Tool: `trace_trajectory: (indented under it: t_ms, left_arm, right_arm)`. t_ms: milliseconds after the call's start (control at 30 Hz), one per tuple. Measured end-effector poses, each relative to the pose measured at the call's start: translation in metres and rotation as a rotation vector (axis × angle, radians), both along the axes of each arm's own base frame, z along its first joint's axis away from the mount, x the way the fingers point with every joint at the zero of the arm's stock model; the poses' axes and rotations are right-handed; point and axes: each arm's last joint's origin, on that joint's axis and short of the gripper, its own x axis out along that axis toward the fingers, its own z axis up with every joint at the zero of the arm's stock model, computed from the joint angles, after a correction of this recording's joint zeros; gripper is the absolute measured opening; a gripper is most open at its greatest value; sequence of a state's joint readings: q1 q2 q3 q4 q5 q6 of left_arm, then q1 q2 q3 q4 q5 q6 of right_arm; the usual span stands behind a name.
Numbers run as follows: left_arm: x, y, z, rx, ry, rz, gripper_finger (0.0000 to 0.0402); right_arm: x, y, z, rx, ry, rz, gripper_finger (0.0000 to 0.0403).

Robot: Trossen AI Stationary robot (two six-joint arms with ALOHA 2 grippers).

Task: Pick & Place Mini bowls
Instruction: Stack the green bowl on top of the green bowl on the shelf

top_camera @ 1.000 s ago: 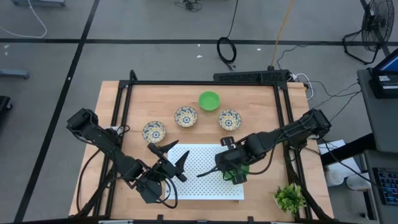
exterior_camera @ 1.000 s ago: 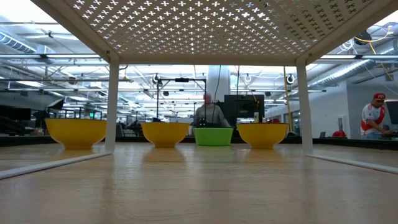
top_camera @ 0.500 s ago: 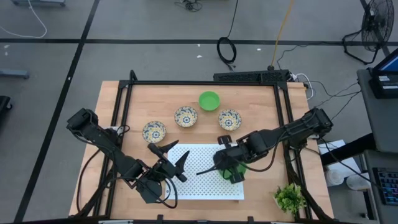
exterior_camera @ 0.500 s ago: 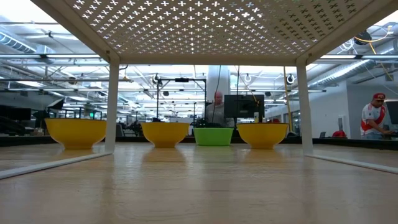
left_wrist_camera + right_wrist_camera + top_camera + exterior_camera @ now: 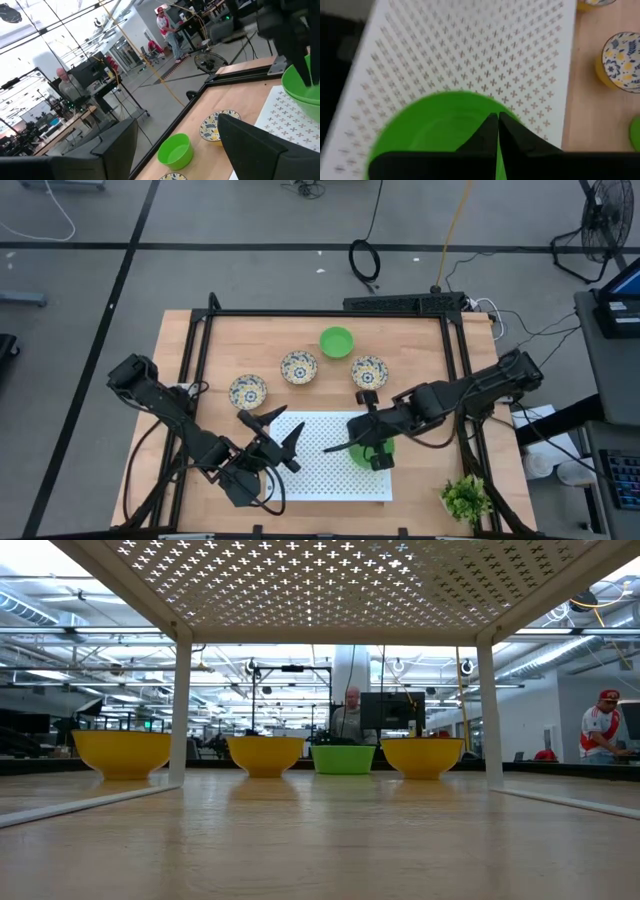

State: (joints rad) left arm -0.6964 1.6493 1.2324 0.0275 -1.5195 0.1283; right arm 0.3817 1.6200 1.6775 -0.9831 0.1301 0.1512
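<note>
The right gripper (image 5: 375,450) pinches the rim of a green bowl (image 5: 440,131), right above the white holey shelf (image 5: 320,435), while the left gripper (image 5: 280,438) waits open nearby.

My work surface (image 5: 190,360) is a light wooden top bordered by a dark frame. A white perforated shelf (image 5: 310,480) stands on it on white legs, toward the near edge. Four mini bowls rest directly on the wood in a loose row beyond the shelf: three patterned bowls (image 5: 248,391) (image 5: 299,366) (image 5: 369,371) and one plain green bowl (image 5: 337,340). A small leafy plant (image 5: 466,498) stands at the near corner on my right side.
</note>
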Motion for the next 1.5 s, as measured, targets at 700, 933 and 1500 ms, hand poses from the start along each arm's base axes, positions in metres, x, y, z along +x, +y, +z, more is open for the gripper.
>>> trace_trajectory:
  t_ms: [700, 933, 1500]
  left_arm:
    - [0.025, 0.219, 0.065, -0.393, 0.044, -0.075, 0.0273]
    - [0.013, 0.33, 0.046, -0.642, 0.082, 0.023, 0.0273]
    - [0.087, 0.421, -0.057, -1.021, 0.526, 0.063, 0.0273]
  right_arm:
    - [-0.048, -0.036, 0.038, -0.489, -0.472, -0.237, 0.0]
    - [-0.059, -0.064, 0.007, -0.615, -0.551, -0.397, 0.0]
    - [-0.091, -0.108, -0.057, -0.81, -0.801, -0.502, 0.0]
